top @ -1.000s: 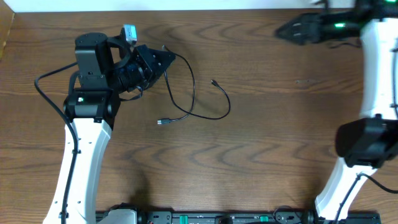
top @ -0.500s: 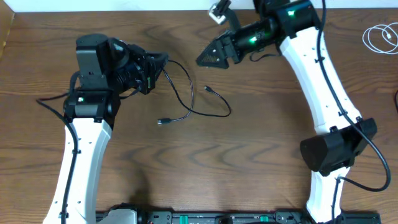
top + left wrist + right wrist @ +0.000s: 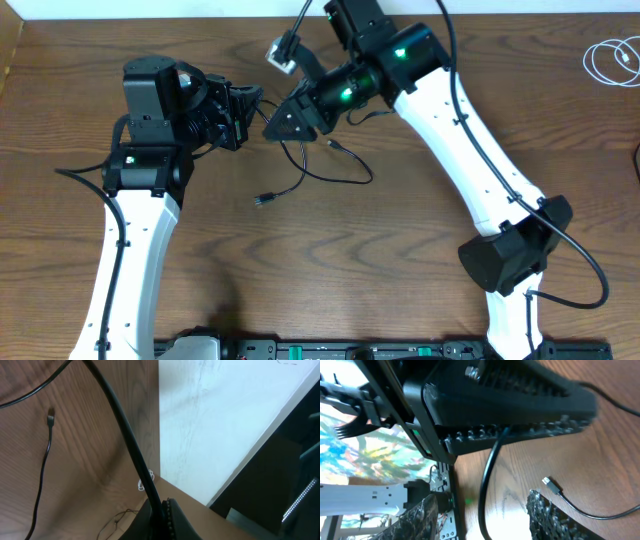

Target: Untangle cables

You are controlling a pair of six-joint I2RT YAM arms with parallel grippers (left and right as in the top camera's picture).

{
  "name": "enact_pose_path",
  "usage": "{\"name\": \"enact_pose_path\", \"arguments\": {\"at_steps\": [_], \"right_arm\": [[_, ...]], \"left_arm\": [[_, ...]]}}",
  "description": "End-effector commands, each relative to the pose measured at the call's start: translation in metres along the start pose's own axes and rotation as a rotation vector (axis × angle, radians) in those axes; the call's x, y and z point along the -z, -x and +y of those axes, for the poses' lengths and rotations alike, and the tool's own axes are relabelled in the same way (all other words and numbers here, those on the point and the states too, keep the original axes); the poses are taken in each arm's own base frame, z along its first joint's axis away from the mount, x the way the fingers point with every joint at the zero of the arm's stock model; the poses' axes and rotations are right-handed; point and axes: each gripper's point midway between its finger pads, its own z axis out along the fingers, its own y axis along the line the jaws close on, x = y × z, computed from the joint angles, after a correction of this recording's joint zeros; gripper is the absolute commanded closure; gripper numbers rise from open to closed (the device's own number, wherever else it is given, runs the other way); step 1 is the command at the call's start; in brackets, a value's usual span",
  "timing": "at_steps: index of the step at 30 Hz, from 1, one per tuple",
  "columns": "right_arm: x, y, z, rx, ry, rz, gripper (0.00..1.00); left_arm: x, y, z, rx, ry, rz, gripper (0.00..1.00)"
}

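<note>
A thin black cable (image 3: 367, 172) lies in a loop on the wooden table, with one plug end (image 3: 262, 200) near the middle and another (image 3: 335, 144) to its right. My left gripper (image 3: 252, 104) is shut on this cable; the left wrist view shows its jaws (image 3: 163, 516) clamped on the cord (image 3: 125, 435). My right gripper (image 3: 279, 127) is open, right beside the left gripper. In the right wrist view its fingers (image 3: 482, 506) straddle the black cable (image 3: 488, 472) just below the left gripper (image 3: 510, 400). A coiled white cable (image 3: 612, 62) lies at the far right.
The table's back edge and a white wall run along the top (image 3: 150, 10). The right arm (image 3: 470, 160) reaches diagonally across the table's middle. A plug end (image 3: 548, 481) lies on the wood near the right finger.
The right arm has swung in from the top right corner to the left gripper. The black cable has shifted slightly. The left gripper has stayed shut on the cable.
</note>
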Motion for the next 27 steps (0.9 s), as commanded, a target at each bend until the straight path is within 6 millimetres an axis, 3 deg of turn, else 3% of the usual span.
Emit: {"name": "enact_pose_path", "arguments": {"at_steps": [1, 5, 9, 11, 12, 16, 17, 21, 22, 24, 27], "right_arm": [[-0.015, -0.002, -0.004, -0.009, 0.005, 0.019, 0.53], [-0.017, 0.000, -0.009, 0.002, -0.022, 0.014, 0.65], [-0.017, 0.001, -0.011, 0.007, -0.033, 0.012, 0.94], [-0.016, 0.002, -0.012, 0.009, -0.034, 0.009, 0.99], [-0.015, 0.002, -0.014, 0.010, -0.036, 0.005, 0.99], [0.004, 0.011, -0.032, -0.035, -0.075, -0.044, 0.99], [0.016, 0.013, -0.043, -0.066, -0.101, -0.063, 0.99], [0.057, 0.012, -0.092, -0.167, -0.247, -0.119, 0.99], [0.080, 0.010, -0.115, -0.208, -0.329, -0.146, 0.99], [0.114, 0.006, -0.141, -0.247, -0.439, -0.185, 0.99], [0.187, 0.004, -0.162, -0.314, -0.589, -0.285, 0.99]], "left_arm": [[0.004, -0.002, -0.004, 0.001, -0.014, -0.008, 0.93], [0.004, -0.002, -0.004, 0.000, -0.014, -0.008, 0.93], [0.004, -0.002, -0.004, 0.000, -0.014, -0.008, 0.92], [0.004, -0.002, -0.004, 0.000, -0.014, -0.008, 0.92], [0.004, -0.002, -0.004, 0.000, -0.014, -0.008, 0.87], [0.005, -0.001, -0.004, 0.000, -0.013, -0.009, 0.45], [0.005, 0.000, -0.004, 0.000, -0.013, -0.019, 0.32], [0.005, 0.009, 0.001, 0.004, 0.005, -0.069, 0.29], [0.005, 0.009, 0.001, -0.021, 0.007, -0.068, 0.29], [0.005, 0.009, 0.002, -0.135, 0.013, -0.068, 0.28], [0.005, 0.009, 0.004, -0.391, 0.027, -0.064, 0.28]]}}
